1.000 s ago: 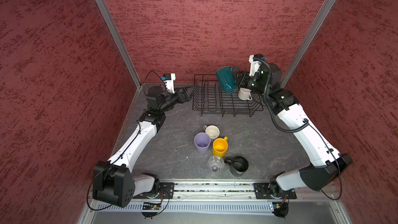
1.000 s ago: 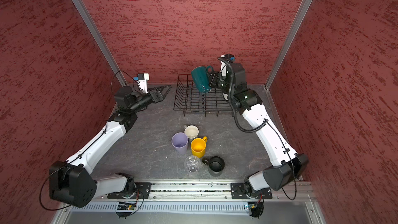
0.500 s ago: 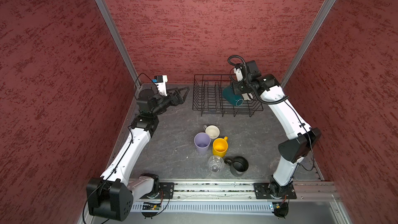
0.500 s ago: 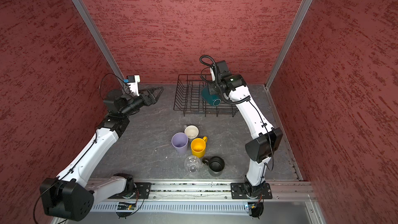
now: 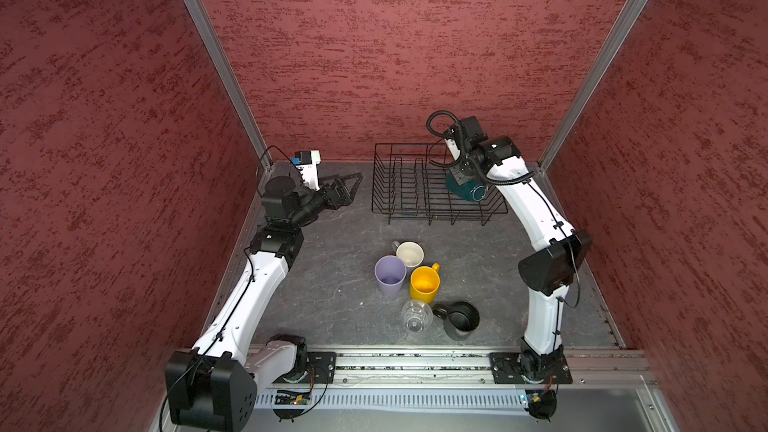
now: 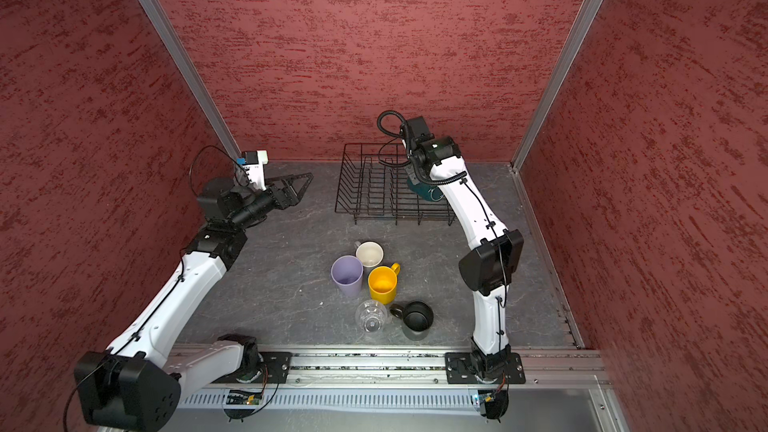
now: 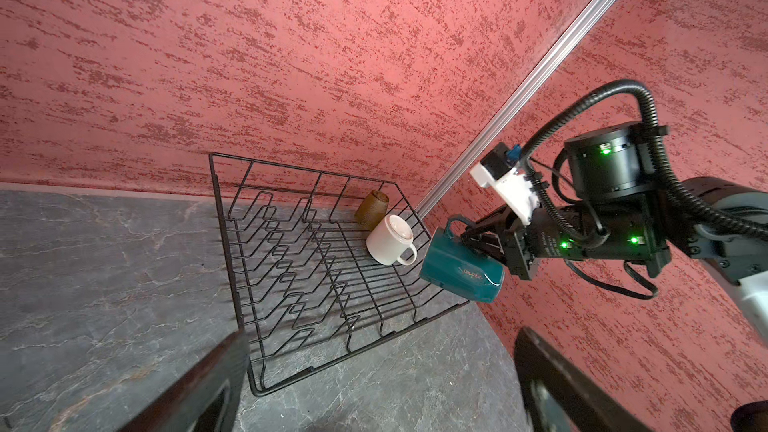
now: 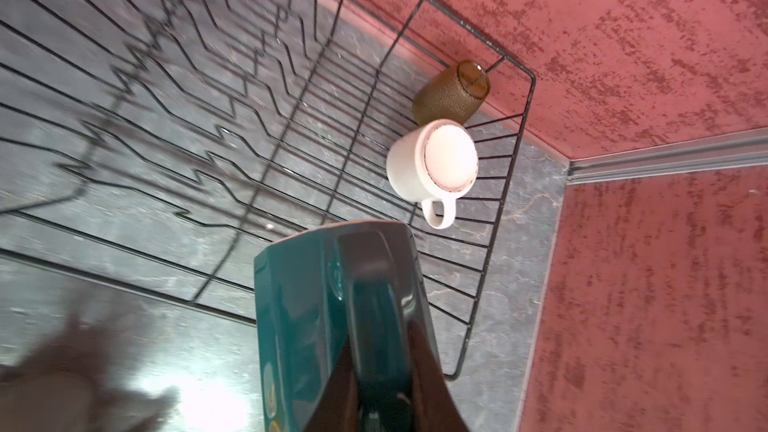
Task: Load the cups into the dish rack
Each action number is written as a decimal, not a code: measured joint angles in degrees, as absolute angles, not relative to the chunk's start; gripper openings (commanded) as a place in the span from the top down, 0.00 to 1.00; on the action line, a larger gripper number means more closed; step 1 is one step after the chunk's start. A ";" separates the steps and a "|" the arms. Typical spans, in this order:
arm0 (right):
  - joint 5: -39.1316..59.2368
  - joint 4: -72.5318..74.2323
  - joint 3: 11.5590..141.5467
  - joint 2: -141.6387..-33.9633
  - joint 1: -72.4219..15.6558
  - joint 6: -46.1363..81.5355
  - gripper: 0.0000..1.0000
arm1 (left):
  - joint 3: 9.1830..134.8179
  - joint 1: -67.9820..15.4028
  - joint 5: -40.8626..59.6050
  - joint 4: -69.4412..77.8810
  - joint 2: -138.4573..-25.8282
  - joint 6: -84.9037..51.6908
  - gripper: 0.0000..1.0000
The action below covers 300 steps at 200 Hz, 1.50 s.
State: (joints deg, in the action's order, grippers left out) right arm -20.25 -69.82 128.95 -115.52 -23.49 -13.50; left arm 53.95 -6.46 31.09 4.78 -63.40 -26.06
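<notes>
teal mug (image 7: 461,272), black rack (image 7: 291,268), yellow mug (image 5: 424,282)

Teal mug (image 8: 299,317) over dish rack (image 8: 291,126) near white mug (image 8: 415,168).

The teal mug (image 7: 461,271) seemingly reads "Simple".

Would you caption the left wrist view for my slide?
Right gripper holds teal mug at dish rack holding white mug, amber glass.
</notes>
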 measured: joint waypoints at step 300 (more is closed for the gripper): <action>-37.43 -48.60 109.62 -122.93 -20.49 -61.30 1.00 | 45.30 -2.92 34.68 6.07 -61.93 -30.37 0.00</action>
